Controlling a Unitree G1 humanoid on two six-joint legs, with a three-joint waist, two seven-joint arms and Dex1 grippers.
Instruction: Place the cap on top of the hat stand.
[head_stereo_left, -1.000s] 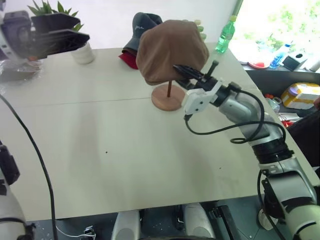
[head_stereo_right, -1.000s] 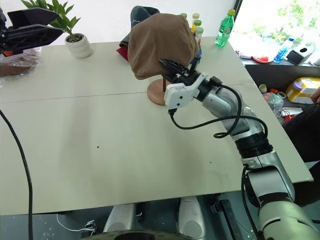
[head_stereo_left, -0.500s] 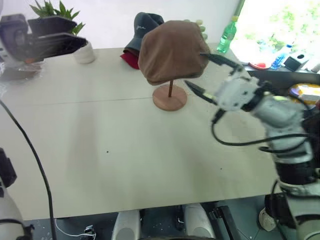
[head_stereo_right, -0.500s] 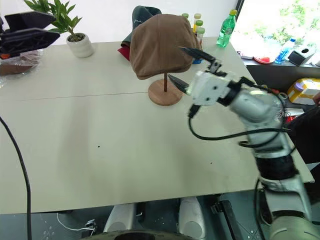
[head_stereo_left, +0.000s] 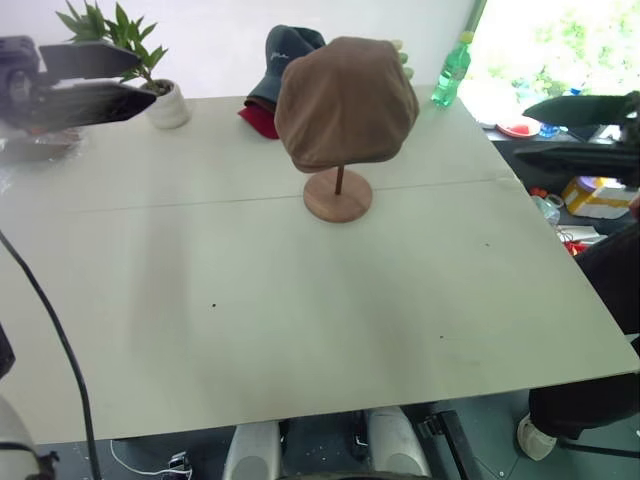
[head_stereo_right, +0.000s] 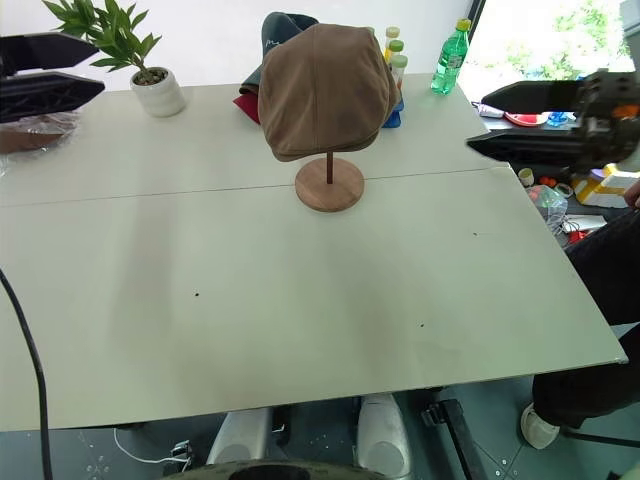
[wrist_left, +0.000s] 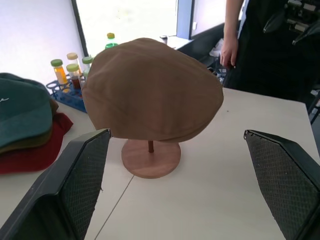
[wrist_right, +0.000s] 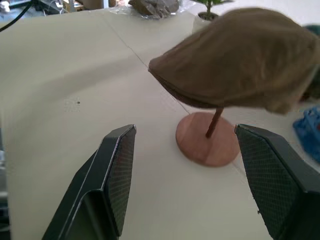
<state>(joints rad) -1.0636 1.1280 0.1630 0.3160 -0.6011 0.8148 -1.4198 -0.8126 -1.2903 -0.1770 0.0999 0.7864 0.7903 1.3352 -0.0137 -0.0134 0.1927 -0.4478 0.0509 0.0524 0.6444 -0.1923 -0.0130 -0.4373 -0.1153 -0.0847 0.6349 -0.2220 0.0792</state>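
Pale bench under window light, bottles and spare caps at the far edge. Brown cap sits on the hat stand, draped over the top disc so only the thin rod and round base show; it looks settled, brim side sagging a bit lower than the crown. Left gripper has its fingers spread wide and empty, cap straight ahead of them and centred in the gap, well apart. Right gripper likewise released, fingers parted with nothing between, cap ahead and above the gap, not touching. Both arms sit about equally far off, one each side (no clear nearer one). Cap's long axis runs roughly across the left fingers' line. My read: placement done, no further grasp needed.
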